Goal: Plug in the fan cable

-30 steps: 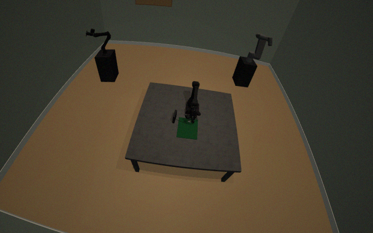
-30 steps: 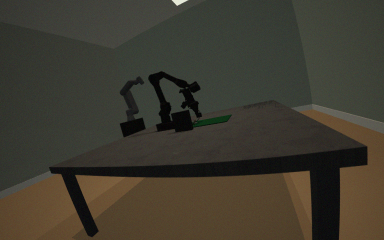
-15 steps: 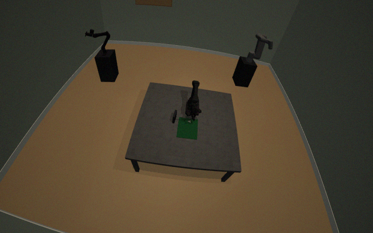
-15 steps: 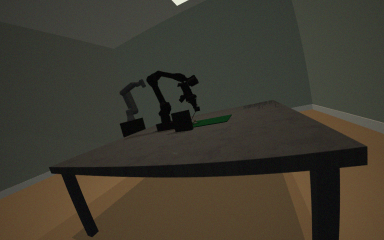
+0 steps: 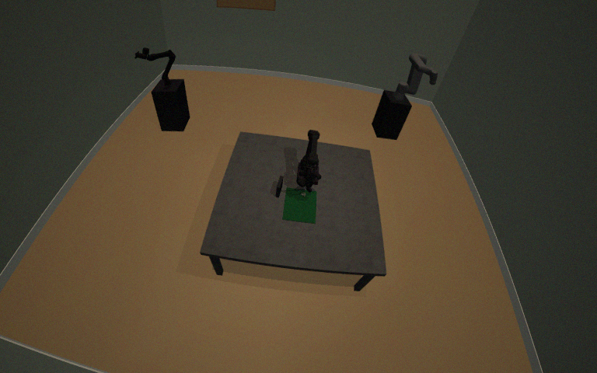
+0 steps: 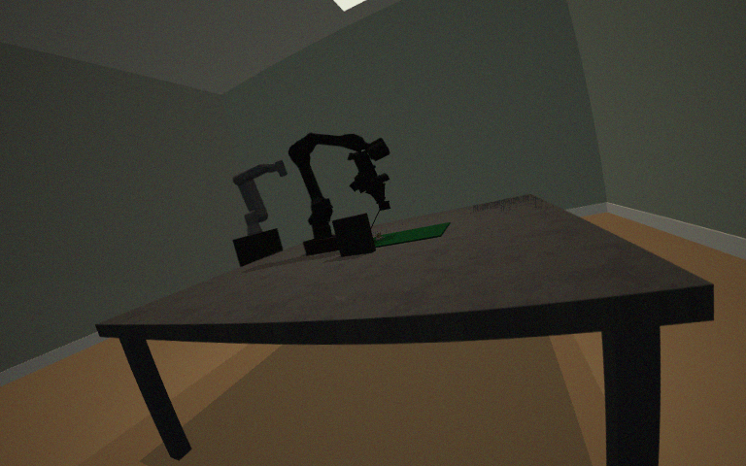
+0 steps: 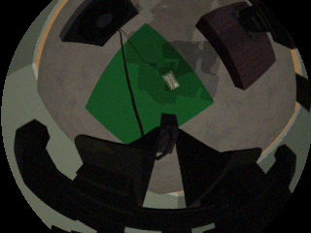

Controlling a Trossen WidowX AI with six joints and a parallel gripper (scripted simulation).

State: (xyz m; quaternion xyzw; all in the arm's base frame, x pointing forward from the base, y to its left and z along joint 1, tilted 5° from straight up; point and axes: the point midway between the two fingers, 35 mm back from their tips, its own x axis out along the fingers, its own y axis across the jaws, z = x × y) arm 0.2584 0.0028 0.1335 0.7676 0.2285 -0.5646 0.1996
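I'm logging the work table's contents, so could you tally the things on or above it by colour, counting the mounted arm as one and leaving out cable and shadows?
Black: 3 (arm with its gripper, plug, fan)
Green: 1 (board)
White: 1 (header)
Dark reddish: 1 (arm's base block)
Total: 6

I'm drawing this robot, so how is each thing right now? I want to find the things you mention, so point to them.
Jaws [image 6: 384,205]: shut on the plug.
Plug [image 7: 167,141]: off the header, lifted.
Cable [image 6: 375,219] [image 7: 130,87]: hanging from the plug.
Header [image 5: 303,193] [image 7: 170,81]: nothing plugged in.
Board [image 5: 300,208] [image 6: 418,234] [image 7: 114,104]: lying flat.
Fan [image 5: 279,186] [image 6: 354,235] [image 7: 87,24]: standing upright.
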